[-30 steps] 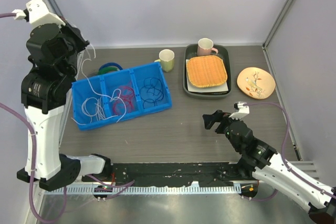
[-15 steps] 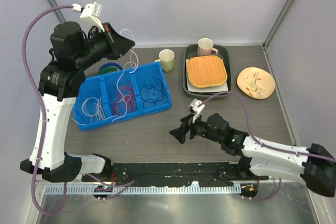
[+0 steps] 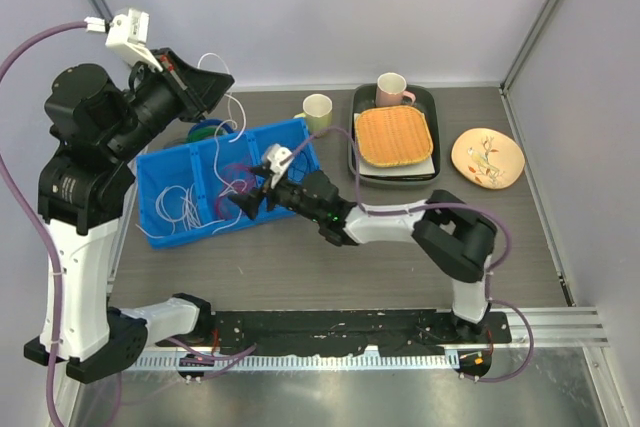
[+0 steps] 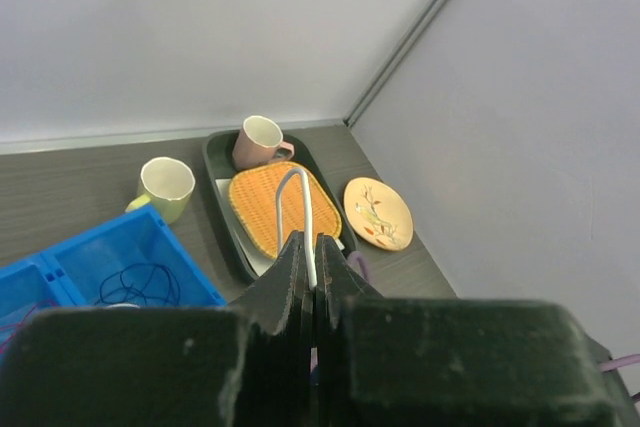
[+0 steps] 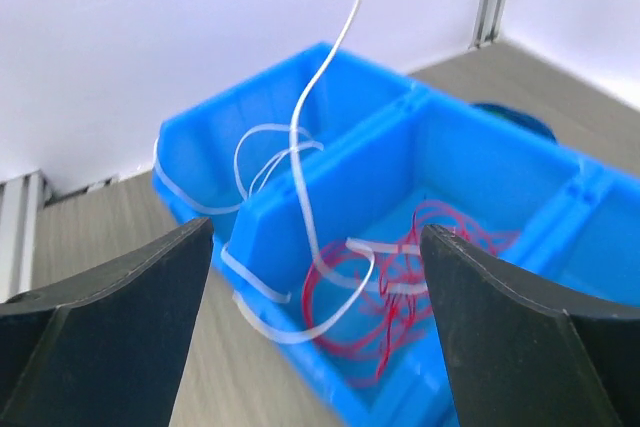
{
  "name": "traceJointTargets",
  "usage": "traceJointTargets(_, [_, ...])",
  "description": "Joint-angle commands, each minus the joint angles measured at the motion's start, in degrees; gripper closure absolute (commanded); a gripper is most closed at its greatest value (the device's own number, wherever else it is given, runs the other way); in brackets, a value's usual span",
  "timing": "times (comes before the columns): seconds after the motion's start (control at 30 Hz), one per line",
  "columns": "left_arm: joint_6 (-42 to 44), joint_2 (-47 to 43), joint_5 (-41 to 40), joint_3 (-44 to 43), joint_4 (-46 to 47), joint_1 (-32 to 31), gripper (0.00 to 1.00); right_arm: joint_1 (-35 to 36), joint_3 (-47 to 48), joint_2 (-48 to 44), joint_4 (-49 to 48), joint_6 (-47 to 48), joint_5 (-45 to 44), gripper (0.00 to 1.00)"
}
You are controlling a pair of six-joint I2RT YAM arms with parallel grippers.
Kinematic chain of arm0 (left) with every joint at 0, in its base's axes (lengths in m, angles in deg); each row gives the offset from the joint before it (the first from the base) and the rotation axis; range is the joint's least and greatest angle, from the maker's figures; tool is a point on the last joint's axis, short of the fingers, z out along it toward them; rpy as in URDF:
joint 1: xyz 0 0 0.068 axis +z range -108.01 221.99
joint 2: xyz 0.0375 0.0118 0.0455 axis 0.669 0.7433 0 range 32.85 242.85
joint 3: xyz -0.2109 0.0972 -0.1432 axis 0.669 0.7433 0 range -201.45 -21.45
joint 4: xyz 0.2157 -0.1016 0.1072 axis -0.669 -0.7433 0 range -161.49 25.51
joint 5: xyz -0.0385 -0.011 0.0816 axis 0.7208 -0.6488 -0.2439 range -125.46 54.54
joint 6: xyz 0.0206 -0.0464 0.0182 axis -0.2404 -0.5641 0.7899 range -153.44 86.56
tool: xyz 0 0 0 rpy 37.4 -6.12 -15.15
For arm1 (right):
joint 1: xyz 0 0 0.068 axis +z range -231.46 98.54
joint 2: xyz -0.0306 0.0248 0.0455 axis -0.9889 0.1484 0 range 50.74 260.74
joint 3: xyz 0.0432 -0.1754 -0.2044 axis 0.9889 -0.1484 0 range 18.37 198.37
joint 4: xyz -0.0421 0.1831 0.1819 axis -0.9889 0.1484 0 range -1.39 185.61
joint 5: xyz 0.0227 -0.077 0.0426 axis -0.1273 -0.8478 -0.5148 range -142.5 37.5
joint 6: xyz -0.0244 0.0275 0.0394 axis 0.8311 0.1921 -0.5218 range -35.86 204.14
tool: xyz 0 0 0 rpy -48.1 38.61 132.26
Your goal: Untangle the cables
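Observation:
A blue three-compartment bin (image 3: 315, 172) holds white cables (image 3: 180, 207) on the left, red cables (image 3: 230, 182) in the middle and dark blue cables (image 4: 135, 282) on the right. My left gripper (image 3: 213, 82) is raised above the bin's back edge, shut on a white cable (image 3: 238, 122) that hangs down into the bin. In the left wrist view the jaws (image 4: 313, 239) pinch this cable (image 4: 306, 197). My right gripper (image 3: 243, 202) is open and low over the middle compartment. Its view (image 5: 320, 277) shows the red cables (image 5: 420, 257) between the fingers, with the white cable (image 5: 310, 177) draped across them.
A green-and-blue coil (image 3: 205, 130) lies behind the bin. A yellow-green cup (image 3: 318, 112) stands right of it. A dark tray (image 3: 357, 162) holds a woven orange mat (image 3: 394, 135) and a pink cup (image 3: 392, 89). A patterned plate (image 3: 487, 157) lies far right.
My right arm has swung from the table's front right across to the bin's middle compartment. My left gripper has kept the white cable raised and shifted right.

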Motion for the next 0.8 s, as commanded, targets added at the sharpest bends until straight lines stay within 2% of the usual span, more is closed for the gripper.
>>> traceJointTargets(0.0, [1.52,0.06,-4.06,-2.27,0.4,-0.22,1.0,0.24,14.15,8.9,0.78,0.34,-1.72,0.12])
traceJointTargets(0.07, [2.31,0.42,-6.17,-3.59,-1.09,-0.13,1.0,0.24,17.69,11.72,2.89,-0.27,0.11,0.14])
traceJointTargets(0.17, [2.84,-0.02,-10.39,-4.47,-2.5,-0.22,1.0,0.5,23.49,14.89,9.38,-1.41,0.74,0.3])
traceJointTargets(0.2, [2.84,-0.46,-11.27,-4.39,-2.42,-0.13,1.0,0.59,24.64,15.15,9.84,-1.94,-0.13,0.6])
traceJointTargets(0.23, [3.1,-0.81,-12.32,-4.39,-2.68,-0.13,1.0,0.67,24.91,14.98,9.93,-2.46,-0.75,0.85])
traceJointTargets(0.27, [3.19,-1.51,-13.46,-4.47,-2.94,-0.22,1.0,0.94,24.83,14.55,9.41,-3.25,-3.72,0.99])
traceJointTargets(0.33, [3.46,-2.39,-17.5,-3.95,-3.65,-0.13,1.0,0.85,24.56,12.27,9.32,-4.22,-6.01,0.99])
traceJointTargets(0.43, [1.97,-5.29,-30.66,0.61,-3.04,-0.13,1.0,0.94,25.26,8.67,8.35,-5.45,-6.56,0.99])
traceJointTargets(0.47, [1.09,-6.25,-35.74,4.63,-2.95,-0.13,1.0,0.94,25.79,8.13,8.0,-6.33,-6.3,0.99])
traceJointTargets(0.53, [-1.63,-9.68,-40.17,9.48,-2.25,-0.13,1.0,0.94,27.28,6.73,7.47,-7.3,-4.98,0.99])
traceJointTargets(0.57, [-2.16,-10.91,-42.02,14.72,-1.55,-0.13,1.0,0.94,27.89,6.46,7.56,-8.26,-4.98,0.99])
traceJointTargets(0.6, [-2.69,-13.44,-47.87,16.95,-0.93,-0.13,1.0,0.94,29.29,6.28,8.0,-8.44,-1.5,0.99])
traceJointTargets(0.67, [-6.37,-15.13,-55.62,22.04,-2.5,-0.13,1.0,0.94,32.8,6.28,11.32,-8.18,-0.06,0.99])
traceJointTargets(0.7, [-8.04,-15.75,-62.01,23.37,-4.6,-0.13,1.0,0.94,34.3,6.54,12.47,-8.27,1.86,0.99])
traceJointTargets(0.77, [-10.42,-17.6,-66.02,28.12,-5.23,-0.13,1.0,0.94,38.34,8.64,16.76,-8.01,4.59,0.99])
